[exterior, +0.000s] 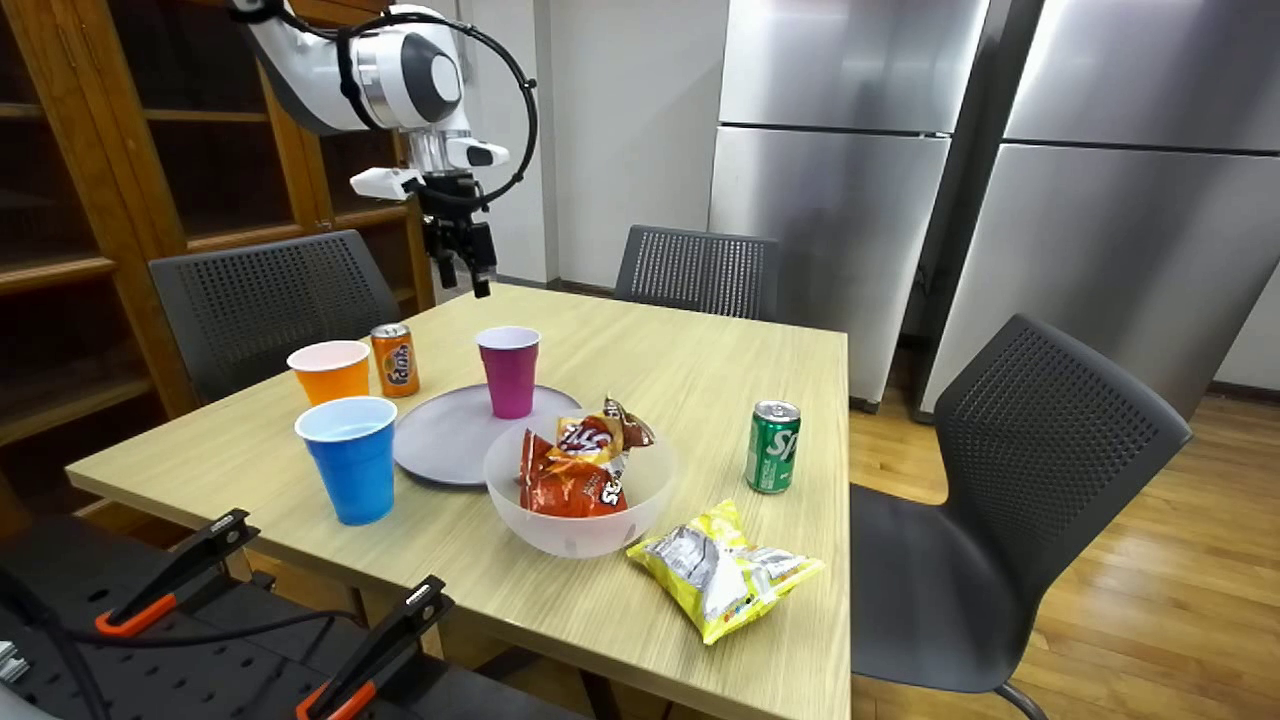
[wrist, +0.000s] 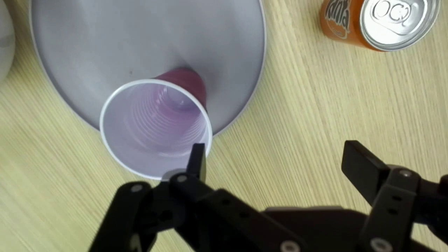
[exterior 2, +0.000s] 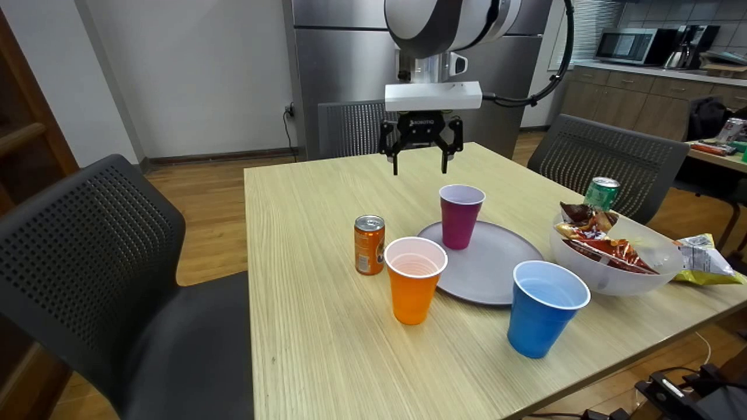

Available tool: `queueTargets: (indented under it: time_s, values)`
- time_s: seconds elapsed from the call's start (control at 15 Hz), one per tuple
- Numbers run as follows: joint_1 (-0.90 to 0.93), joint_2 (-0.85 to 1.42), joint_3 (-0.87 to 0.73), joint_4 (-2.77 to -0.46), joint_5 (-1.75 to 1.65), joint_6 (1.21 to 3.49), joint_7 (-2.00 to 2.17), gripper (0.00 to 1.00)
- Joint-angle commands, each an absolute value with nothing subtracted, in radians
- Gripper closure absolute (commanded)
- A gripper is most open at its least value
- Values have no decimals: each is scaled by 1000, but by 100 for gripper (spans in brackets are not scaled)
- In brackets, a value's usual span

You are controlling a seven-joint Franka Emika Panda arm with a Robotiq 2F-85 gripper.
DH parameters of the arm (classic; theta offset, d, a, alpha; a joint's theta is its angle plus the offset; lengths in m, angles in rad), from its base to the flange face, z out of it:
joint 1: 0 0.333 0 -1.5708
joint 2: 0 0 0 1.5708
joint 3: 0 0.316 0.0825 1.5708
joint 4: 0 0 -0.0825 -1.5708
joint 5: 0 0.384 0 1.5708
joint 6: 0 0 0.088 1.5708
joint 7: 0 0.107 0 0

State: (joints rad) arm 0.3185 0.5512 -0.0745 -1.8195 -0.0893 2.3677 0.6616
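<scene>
Black pincer [wrist: 273,152] is the closest thing in the wrist view, fingers spread wide w/ nothing between them. One fingertip overlaps the purple cup [exterior: 509,378] there, but both exterior views show a gap, so no contact, it just hangs above. Cup stands mouth up, off-centre on the grey plate [exterior 2: 484,271]. Imo the plate gives it a flat, steady base, & fingers that far apart prob leave room around the rim.

Next out: orange can [exterior: 396,362] near the orange cup [exterior 2: 412,294], then blue cup [exterior: 352,468], all upright on the counter [exterior: 660,345], prob spaced so each is reachable. Frosted bowl [exterior: 565,540] is beside the plate (can't tell if they touch) w/ red & brown snack bags [exterior: 565,492] piled in, guessing b/c loose ones slide around. Yellow bag [exterior: 715,570] lies near the bowl, green can [exterior: 773,450] stands near both.

Materials, fwiw: cups look like thin plastic, tapered, pale inside, w/ fine rings down the purple one. Plate's round, matte, slim rim. Bags are shiny, crinkly, puffy. Cans = metal w/ silvery tops. Counter has pale streaky grain. Dark chairs [exterior: 1060,450] w/ perforated backs around it, brushed-steel fridges [exterior: 825,250] behind in both exterior views.
</scene>
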Motion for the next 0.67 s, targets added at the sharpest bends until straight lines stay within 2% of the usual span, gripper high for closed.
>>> queueTargets:
  time_s: [0.0,0.6]
  values:
    - [323,477,-53,-1891,-125,2362,648,0]
    - [317,389,22,-2002,-119,2298,554,0]
